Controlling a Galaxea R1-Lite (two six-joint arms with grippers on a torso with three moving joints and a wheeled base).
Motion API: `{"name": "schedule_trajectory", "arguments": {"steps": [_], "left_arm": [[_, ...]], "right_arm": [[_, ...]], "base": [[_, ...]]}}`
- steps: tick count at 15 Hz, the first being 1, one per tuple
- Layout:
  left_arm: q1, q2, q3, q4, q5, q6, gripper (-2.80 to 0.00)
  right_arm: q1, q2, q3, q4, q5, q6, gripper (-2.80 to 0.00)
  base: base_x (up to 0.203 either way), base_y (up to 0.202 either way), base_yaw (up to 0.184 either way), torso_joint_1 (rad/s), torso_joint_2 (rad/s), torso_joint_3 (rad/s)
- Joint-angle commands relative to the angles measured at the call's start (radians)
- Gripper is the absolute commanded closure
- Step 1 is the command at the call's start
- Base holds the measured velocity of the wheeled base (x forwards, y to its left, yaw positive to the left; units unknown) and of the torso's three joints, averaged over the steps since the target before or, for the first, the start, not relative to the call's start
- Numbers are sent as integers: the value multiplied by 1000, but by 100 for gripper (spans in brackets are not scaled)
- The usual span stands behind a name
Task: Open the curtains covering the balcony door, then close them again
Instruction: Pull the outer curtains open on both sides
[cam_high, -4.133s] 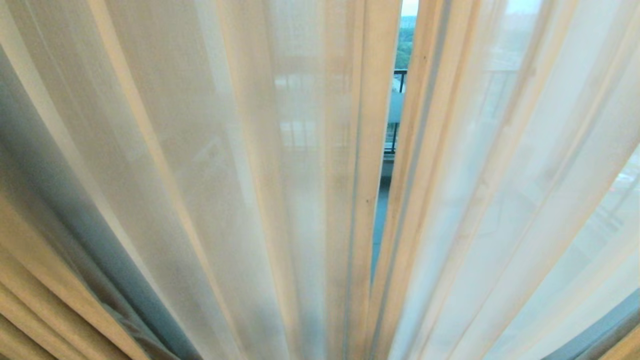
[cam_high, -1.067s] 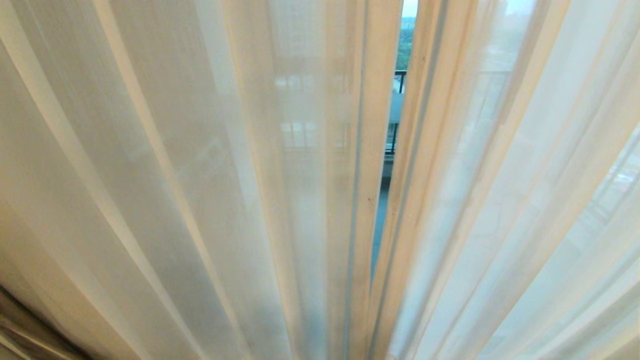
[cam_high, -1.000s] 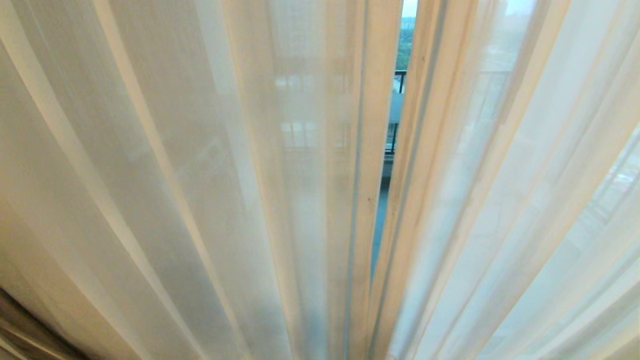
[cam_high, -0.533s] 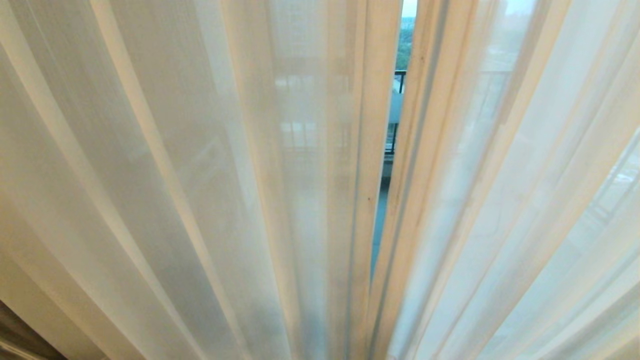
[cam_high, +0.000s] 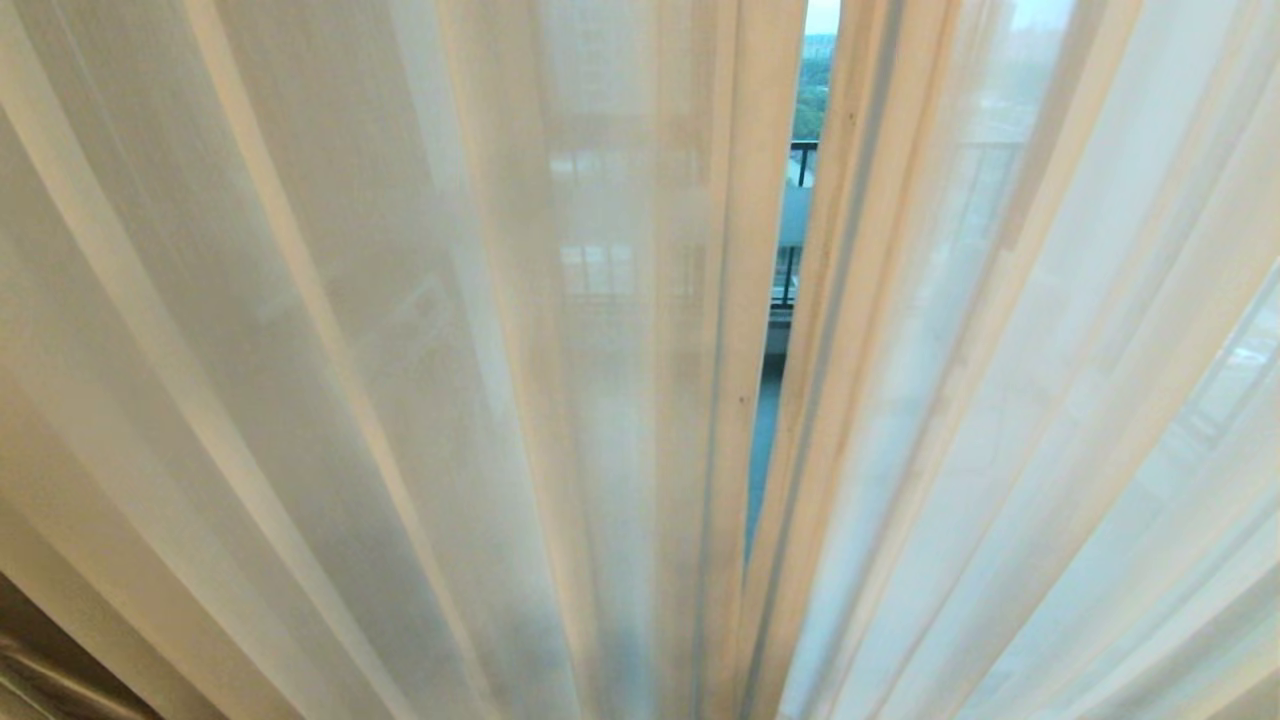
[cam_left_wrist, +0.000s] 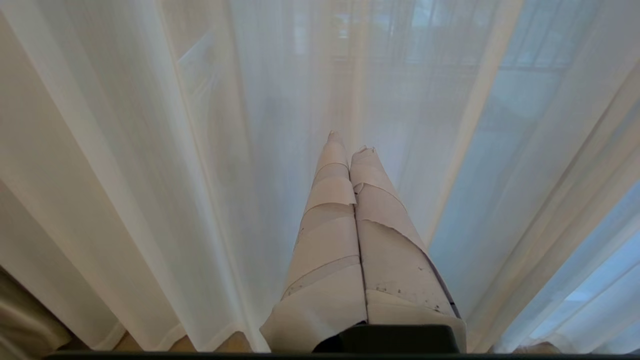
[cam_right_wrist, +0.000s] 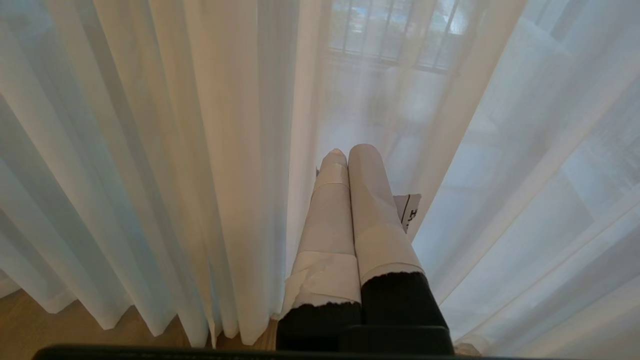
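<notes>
the curtains (cam_high: 400, 350) fill the head view, sheer panels drawn nearly together, a thin gap (cam_high: 790, 300) at their meeting edge showing balcony railing (cam_high: 800, 160). since four seconds ago the darker fold left of that gap has slid away; closing looks nearly done. left gripper (cam_left_wrist: 347, 142) and right gripper (cam_right_wrist: 347, 150) point at the sheer, both clenched empty.

Sheer curtains (cam_high: 400, 350), narrow central gap

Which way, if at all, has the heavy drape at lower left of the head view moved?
Yes: the heavy drape has drawn back toward the lower-left corner, while the gap between the sheers and the railing behind it stayed put.
</notes>
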Motion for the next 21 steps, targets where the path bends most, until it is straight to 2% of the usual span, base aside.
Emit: {"name": "schedule_trajectory", "arguments": {"steps": [1,21], "left_arm": [[0,0,0,0,0,-1,0],[0,0,0,-1,0,-3,0]], "right_arm": [[0,1,0,0,1,-1,0],[0,1,0,0,1,-10,0]], "base": [[0,0,0,0,0,0],[0,0,0,0,0,0]]}}
